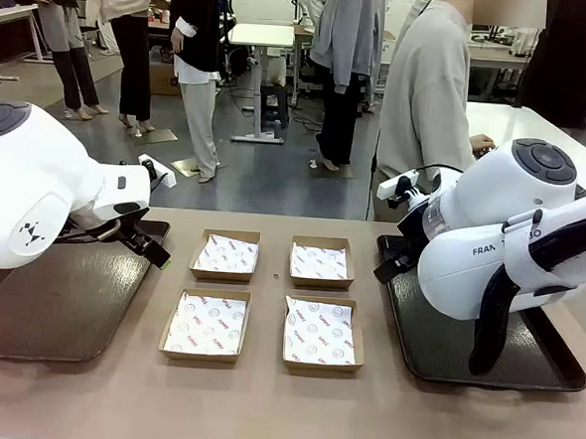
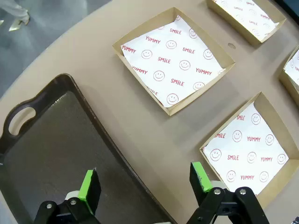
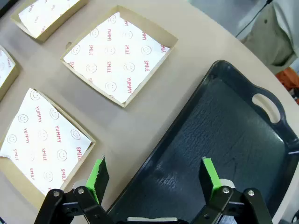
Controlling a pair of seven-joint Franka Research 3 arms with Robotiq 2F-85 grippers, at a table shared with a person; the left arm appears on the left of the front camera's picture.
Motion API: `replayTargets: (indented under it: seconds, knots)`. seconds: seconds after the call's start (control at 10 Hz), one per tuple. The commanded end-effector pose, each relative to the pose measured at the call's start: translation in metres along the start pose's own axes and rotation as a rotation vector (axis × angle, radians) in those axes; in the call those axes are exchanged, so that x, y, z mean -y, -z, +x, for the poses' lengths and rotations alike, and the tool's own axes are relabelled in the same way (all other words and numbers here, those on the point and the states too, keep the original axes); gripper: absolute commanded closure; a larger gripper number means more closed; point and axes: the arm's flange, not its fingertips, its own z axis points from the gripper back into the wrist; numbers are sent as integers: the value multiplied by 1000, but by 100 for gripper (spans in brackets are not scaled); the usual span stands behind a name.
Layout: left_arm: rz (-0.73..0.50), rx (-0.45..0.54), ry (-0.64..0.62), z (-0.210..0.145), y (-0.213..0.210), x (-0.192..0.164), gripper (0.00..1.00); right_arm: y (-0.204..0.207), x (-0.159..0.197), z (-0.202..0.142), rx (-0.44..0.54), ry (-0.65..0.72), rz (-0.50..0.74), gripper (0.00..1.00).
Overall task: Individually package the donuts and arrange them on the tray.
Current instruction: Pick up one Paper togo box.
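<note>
The donuts are out of view. Two dark trays lie on the table, one at the left (image 1: 59, 305) and one at the right (image 1: 464, 354). My left gripper (image 1: 155, 249) hangs open over the inner edge of the left tray (image 2: 51, 140), and its green pads (image 2: 88, 189) hold nothing. Over the inner edge of the right tray (image 3: 224, 135), my right gripper (image 1: 388, 268) is also open and empty. In the wrist views, the left gripper (image 2: 145, 184) and the right gripper (image 3: 154, 173) both have their jaws wide apart.
Several shallow cardboard boxes (image 1: 202, 356) lined with white printed paper sit in a square between the trays, also seen close up (image 2: 144, 29) (image 3: 152, 73). A person in a grey top (image 1: 430, 99) stands at the far right side of the table.
</note>
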Motion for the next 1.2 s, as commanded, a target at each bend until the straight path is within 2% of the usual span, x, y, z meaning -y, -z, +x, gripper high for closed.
replayTargets:
  seconds: [0.0, 1.1]
  knots:
    - [0, 0, 1, 0, 0, 0, 0, 0, 0, 0, 0, 0, 0, 0]
    - [0, 0, 1, 0, 0, 0, 0, 0, 0, 0, 0, 0, 0, 0]
